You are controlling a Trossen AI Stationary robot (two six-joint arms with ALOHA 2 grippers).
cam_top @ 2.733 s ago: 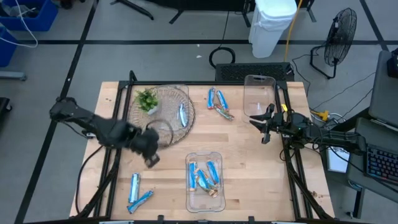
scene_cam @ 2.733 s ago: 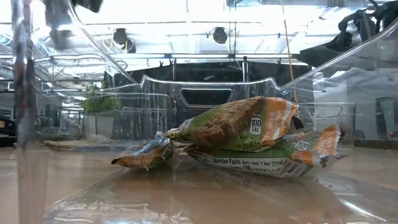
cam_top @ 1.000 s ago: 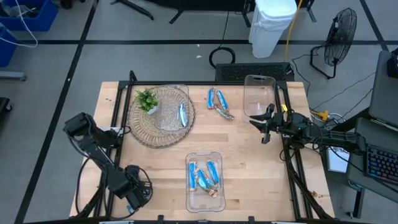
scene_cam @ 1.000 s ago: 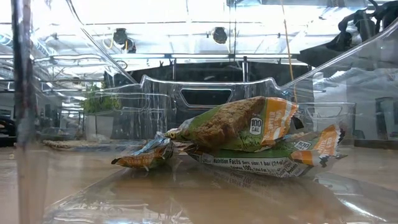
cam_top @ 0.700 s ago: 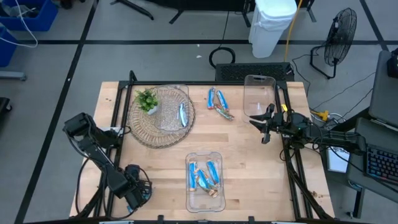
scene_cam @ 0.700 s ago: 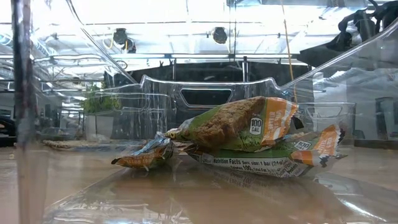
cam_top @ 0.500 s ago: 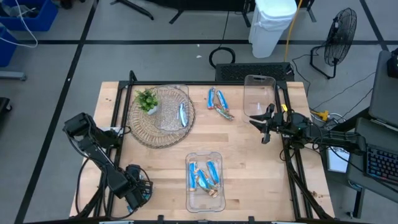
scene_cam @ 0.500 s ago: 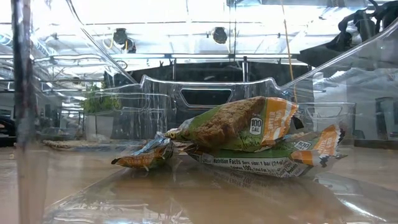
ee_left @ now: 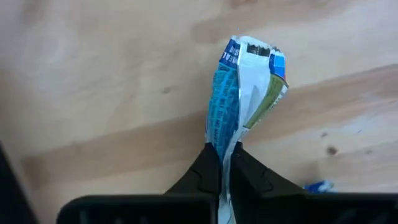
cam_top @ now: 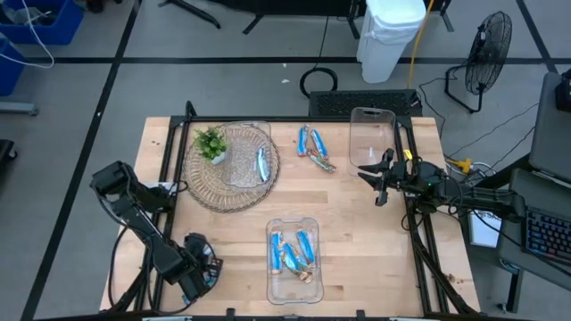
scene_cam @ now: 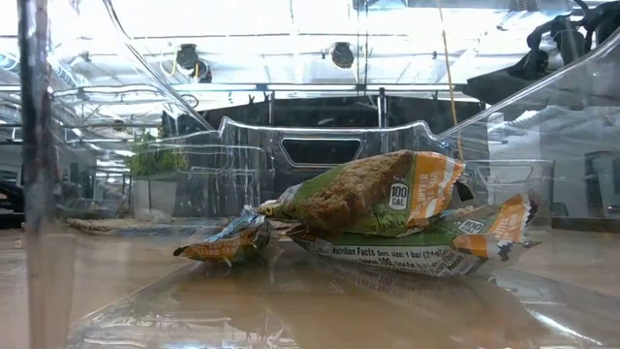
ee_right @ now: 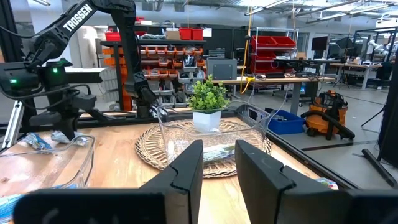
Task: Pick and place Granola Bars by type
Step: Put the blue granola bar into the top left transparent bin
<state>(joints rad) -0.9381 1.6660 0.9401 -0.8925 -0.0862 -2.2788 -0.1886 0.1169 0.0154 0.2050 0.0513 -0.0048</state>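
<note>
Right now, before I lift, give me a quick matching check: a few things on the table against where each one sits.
Things:
1. left tool
2. right tool
3. green plant
4. clear tray

Places:
A. on the woven mat
B. table's front left corner, shut on a blue bar
C. front centre, holding several bars
D. right side, beside the empty clear container

Pairs: 1-B, 2-D, 3-A, 4-C

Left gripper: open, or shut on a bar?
Shut on a blue-and-white granola bar: the left gripper pinches the wrapper's middle between its fingertips, above the wooden table.
</note>
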